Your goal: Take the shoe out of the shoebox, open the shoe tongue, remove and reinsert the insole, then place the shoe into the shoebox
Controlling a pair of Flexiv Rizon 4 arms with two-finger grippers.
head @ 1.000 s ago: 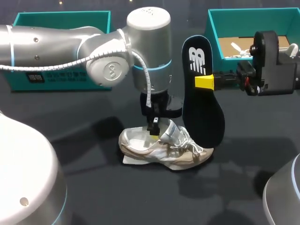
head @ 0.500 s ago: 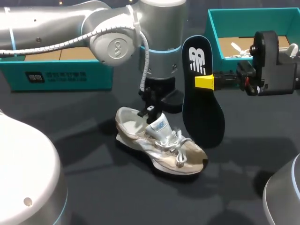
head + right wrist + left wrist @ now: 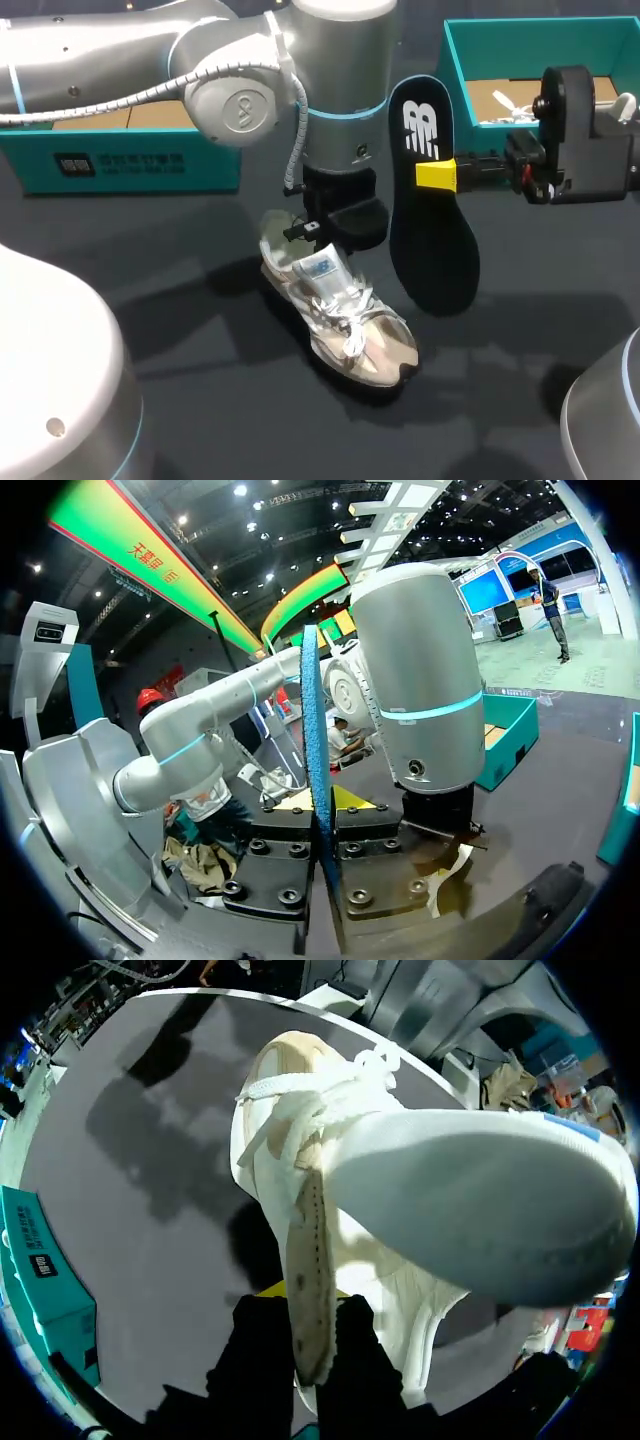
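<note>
Head view: shoe [image 3: 340,310] is out, held above the surface [image 3: 200,400], its eyelet edge pinched by left fingers [image 3: 262,1355]; right fingers [image 3: 437,175] grip the removed insole [image 3: 432,230] beside it. Reinsertion and boxing remain.

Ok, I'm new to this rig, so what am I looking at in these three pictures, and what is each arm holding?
The wide picture comes from a fixed camera above and behind a two-armed robot at a dark table. The two round pictures come from a camera on each wrist, looking along the fingers. The left gripper is shut on the eyelet edge of a pale shoe; its wrist view shows that edge between the fingers. The right gripper holds the dark insole upright next to the shoe; its wrist view shows the insole edge-on. At the back stand the left teal box and the right teal box.
</note>
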